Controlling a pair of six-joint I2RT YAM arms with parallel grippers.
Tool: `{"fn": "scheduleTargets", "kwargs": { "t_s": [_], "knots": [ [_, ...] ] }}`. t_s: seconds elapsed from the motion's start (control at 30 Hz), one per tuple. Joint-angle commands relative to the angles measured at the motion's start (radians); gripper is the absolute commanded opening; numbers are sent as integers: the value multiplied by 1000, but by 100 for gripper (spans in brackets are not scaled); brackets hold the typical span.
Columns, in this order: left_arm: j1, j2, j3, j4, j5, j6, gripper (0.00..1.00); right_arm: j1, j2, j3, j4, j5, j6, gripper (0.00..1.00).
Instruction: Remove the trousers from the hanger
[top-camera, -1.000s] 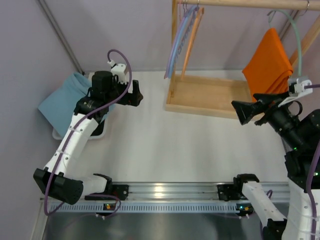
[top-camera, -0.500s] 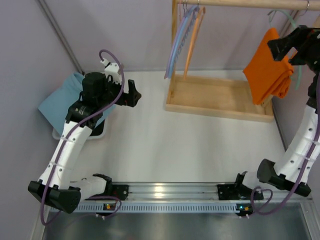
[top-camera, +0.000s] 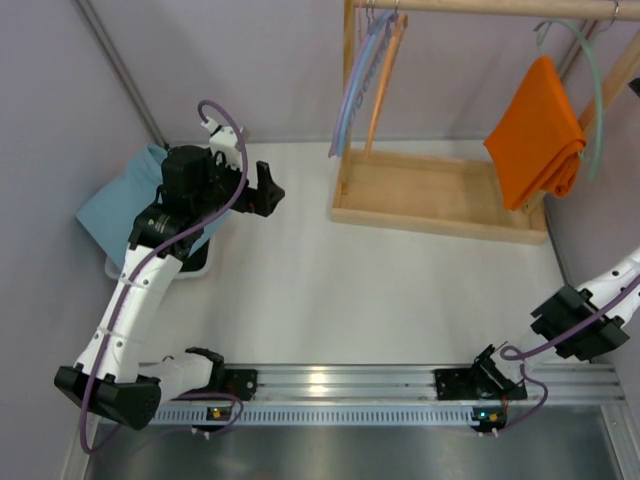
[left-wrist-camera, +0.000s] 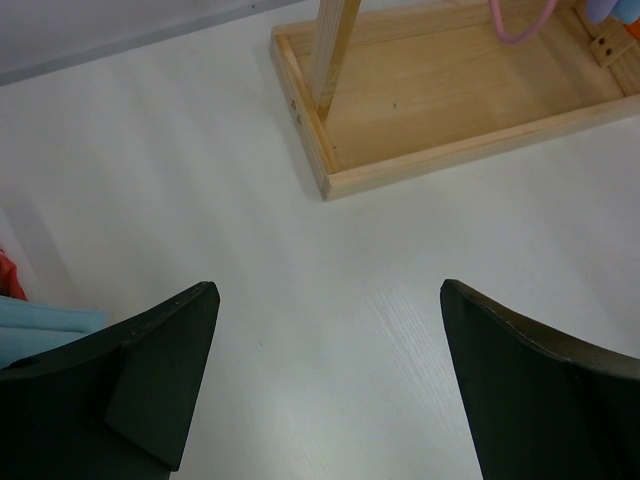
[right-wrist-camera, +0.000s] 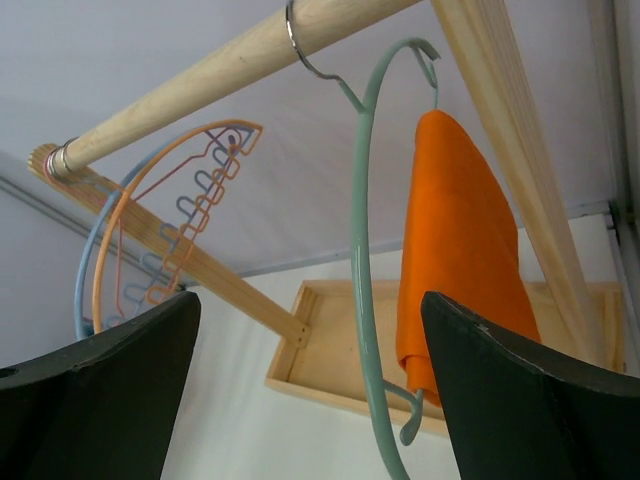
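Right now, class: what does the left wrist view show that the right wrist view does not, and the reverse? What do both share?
Left wrist only: a light blue cloth at the left edge. Right wrist only: orange trousers draped over a mint-green hanger hooked on a wooden rail, beside empty hangers. Both: the wooden tray, with the left fingers open in one and the right fingers open in the other.
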Motion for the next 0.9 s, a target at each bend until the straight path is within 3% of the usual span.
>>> {"fn": "scheduleTargets", "kwargs": {
  "t_s": [0.0, 0.27, 0.37, 0.47, 0.6, 0.67, 0.7, 0.87],
  "knots": [
    [4, -24, 17, 20, 25, 11, 98, 23, 32, 3, 66, -53, 55, 92],
    [4, -20, 22, 21, 26, 11, 99, 185, 127, 55, -92, 84, -84, 87],
    [4, -24, 16, 21, 27, 14, 99, 247, 158, 57, -99, 102, -86, 82],
    [4, -26, 9, 21, 20, 18, 99, 302, 168, 54, -71, 99, -60, 70],
    [4, -29, 0, 21, 25, 17, 99, 339, 141, -12, 125, 29, 161, 53],
    [6, -24, -3, 21, 33, 15, 99, 344, 119, -67, 300, 12, 257, 48],
    [6, -24, -1, 21, 34, 14, 98, 345, 118, -72, 340, 4, 323, 40],
    [6, -18, 5, 21, 37, 12, 99, 354, 122, -69, 490, -7, 442, 17]
  ]
}}
